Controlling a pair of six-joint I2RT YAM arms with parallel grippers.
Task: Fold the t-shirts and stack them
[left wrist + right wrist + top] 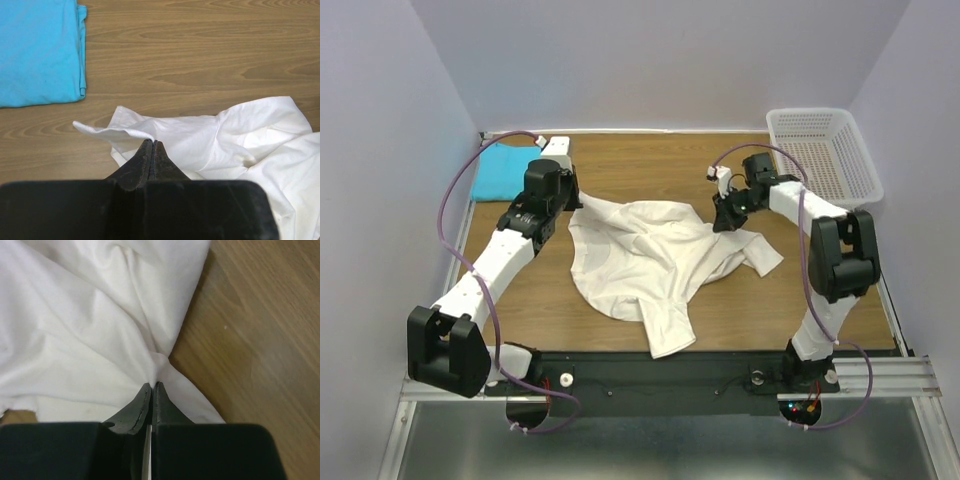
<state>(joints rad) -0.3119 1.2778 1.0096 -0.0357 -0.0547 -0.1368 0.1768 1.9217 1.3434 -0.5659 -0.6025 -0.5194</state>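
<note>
The cream-white t-shirt (650, 260) lies crumpled across the middle of the wooden table. My left gripper (563, 205) sits at its left edge, shut on a raised fold of the white cloth (125, 132). At the shirt's right side my right gripper (728, 222) is shut on a pinched bunch of the same white t-shirt (159, 362), with creases running out from the fingertips. The turquoise t-shirt (505, 170) lies folded flat at the far left corner; in the left wrist view the turquoise t-shirt (37, 50) fills the upper left.
A white mesh basket (823, 150) stands at the far right corner. Walls close in the table on three sides. Bare wood (800, 300) shows to the right of the shirt and bare wood (650, 165) shows behind it.
</note>
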